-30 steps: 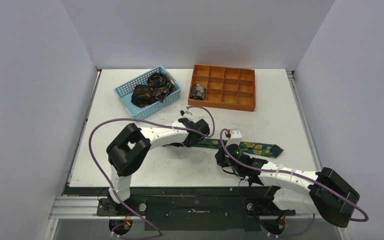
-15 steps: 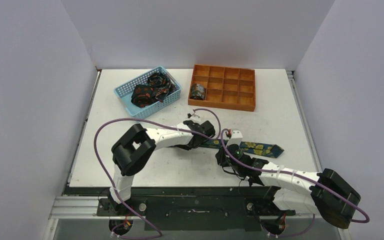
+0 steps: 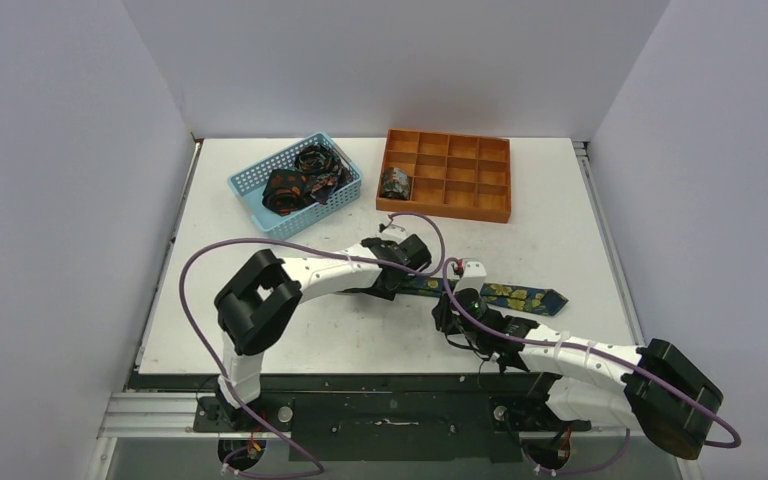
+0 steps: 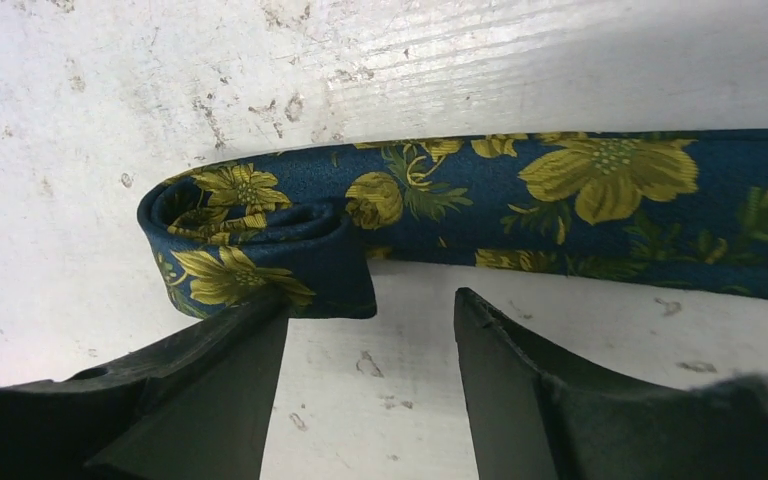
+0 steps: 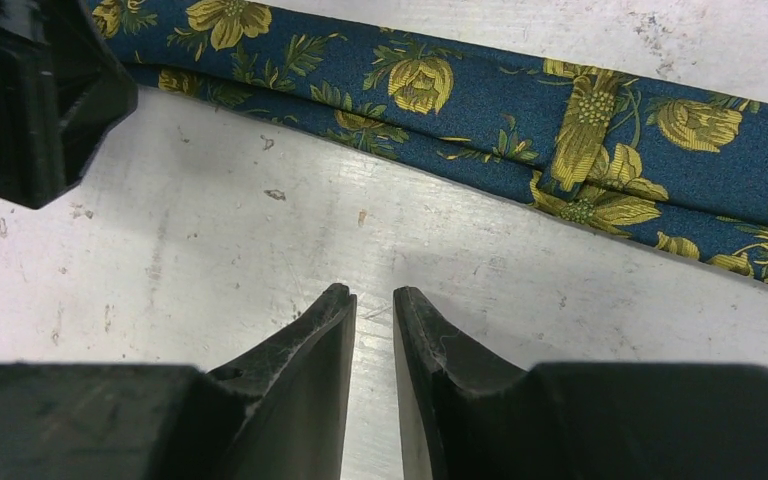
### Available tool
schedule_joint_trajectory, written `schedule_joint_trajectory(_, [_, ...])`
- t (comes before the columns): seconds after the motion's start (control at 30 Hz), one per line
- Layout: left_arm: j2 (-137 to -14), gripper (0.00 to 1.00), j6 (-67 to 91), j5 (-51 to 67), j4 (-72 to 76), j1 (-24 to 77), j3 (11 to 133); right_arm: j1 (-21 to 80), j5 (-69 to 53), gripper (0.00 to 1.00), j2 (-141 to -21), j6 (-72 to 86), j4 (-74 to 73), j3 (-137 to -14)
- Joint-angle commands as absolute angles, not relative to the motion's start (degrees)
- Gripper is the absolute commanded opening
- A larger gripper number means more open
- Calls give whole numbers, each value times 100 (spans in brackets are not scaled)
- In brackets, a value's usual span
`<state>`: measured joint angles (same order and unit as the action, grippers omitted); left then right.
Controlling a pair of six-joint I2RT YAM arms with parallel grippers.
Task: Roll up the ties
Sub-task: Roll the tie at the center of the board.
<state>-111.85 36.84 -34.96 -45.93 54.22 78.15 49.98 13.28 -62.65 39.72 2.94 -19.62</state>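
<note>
On a scuffed white table [image 3: 560,200] between pale grey walls [image 3: 60,150], we see a floral tie [image 3: 522,297] lying flat at centre right, its curled end [image 4: 250,235] toward frame left making a loose first turn. Soft, light and slippery, it would likely unroll unless pinched at that curl. The left gripper [image 4: 370,300] hovers low beside it, jaws apart; the right gripper [image 5: 370,292], low beneath the strip, is almost together, empty
</note>
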Motion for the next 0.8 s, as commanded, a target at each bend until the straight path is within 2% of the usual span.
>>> schedule_joint_trajectory(0.0, [-10451,61,3688,-3251,-4265,5379,7725,5036,1478,24,-6110,3945,304,-2243])
schedule_joint_trajectory(0.27, [-9733,67,3662,-3103,-4295,5349,7550,5003,1301,31,-6097,3696,156,-2624])
schedule_joint_trajectory(0.43, [-8587,68,3782,-2826,-4037,4956,6688,4933,278,40,-6559,3464,433,-3250])
schedule_joint_trajectory(0.53, [-7460,68,3784,-1842,-3146,4093,5609,4937,-272,41,-7172,3531,643,-3813])
schedule_joint_trajectory(0.6, [-6725,69,3785,-606,-2343,3252,4872,4932,-420,40,-7626,3610,811,-4174])
schedule_joint_trajectory(0.77, [-5925,80,3844,1641,-897,1501,3870,5057,-589,38,-8831,3594,1014,-5076])
